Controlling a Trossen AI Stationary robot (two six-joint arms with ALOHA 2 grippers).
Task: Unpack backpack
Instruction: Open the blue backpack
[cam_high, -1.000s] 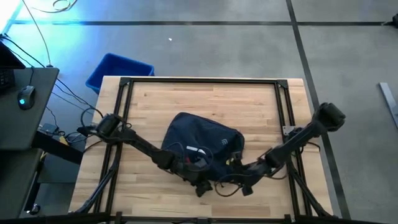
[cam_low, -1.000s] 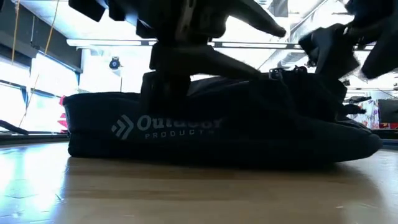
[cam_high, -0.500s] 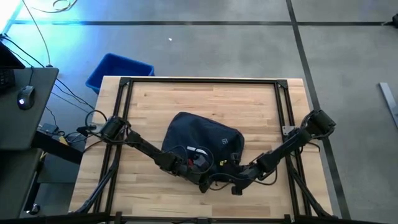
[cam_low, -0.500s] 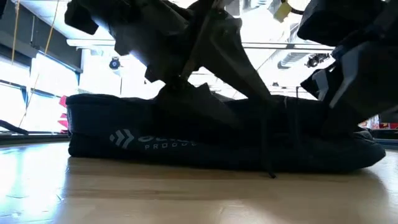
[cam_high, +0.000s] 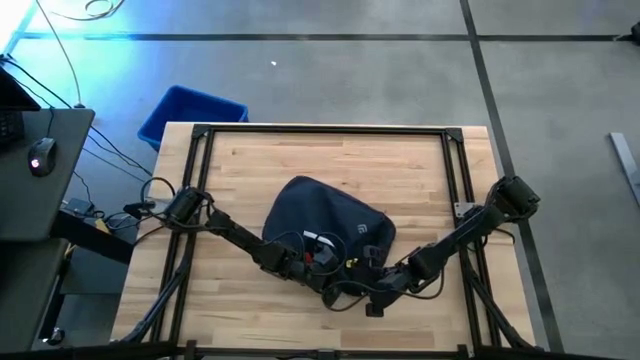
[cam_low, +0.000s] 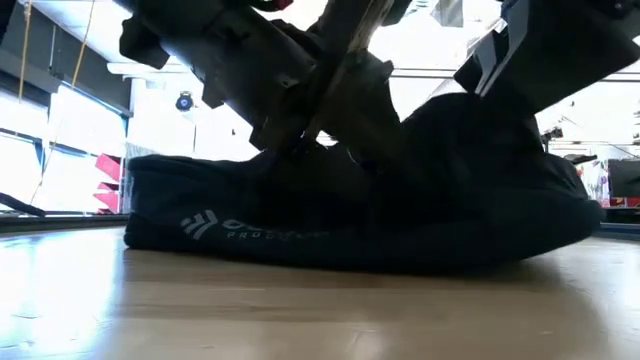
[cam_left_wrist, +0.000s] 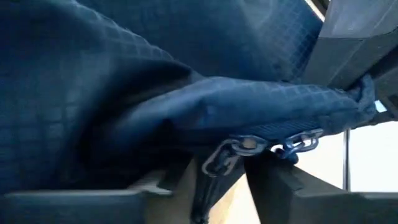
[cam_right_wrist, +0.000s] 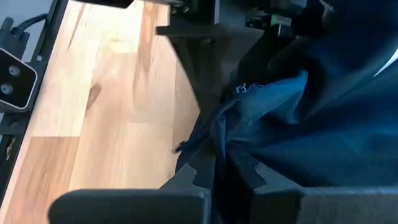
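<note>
The dark navy backpack (cam_high: 325, 215) lies flat on its back on the wooden table, its white logo (cam_low: 250, 228) toward the near edge. Both grippers are at its near edge. My left gripper (cam_left_wrist: 224, 171) is open. Its fingers stand on either side of a metal zipper pull (cam_left_wrist: 217, 158) that hangs from the zipper seam (cam_left_wrist: 267, 140), with bare wood showing between them. My right gripper (cam_right_wrist: 214, 171) is shut on a bunch of the backpack's fabric just to the right of it. My right gripper pinches a bunched fold of navy fabric (cam_right_wrist: 233, 134) at the backpack's near edge between its two fingers. The fingers slant down from the table's right side. The fabric there is drawn up into a hump (cam_low: 480, 150), while the rest of the backpack stays on the table.
A black metal frame (cam_high: 320, 130) runs round the tabletop. Bare wood (cam_high: 330, 160) lies beyond the backpack toward the far edge. A bright blue bin (cam_high: 190, 115) stands on the floor off the far left corner, and a desk with a mouse (cam_high: 40, 155) is at the left.
My right gripper has gone toward the table's left, along the backpack's near edge. The right part of the backpack, already raised a second ago, now stands a little higher in a hump while its left part stays down. My left gripper has sunk onto the near edge.
</note>
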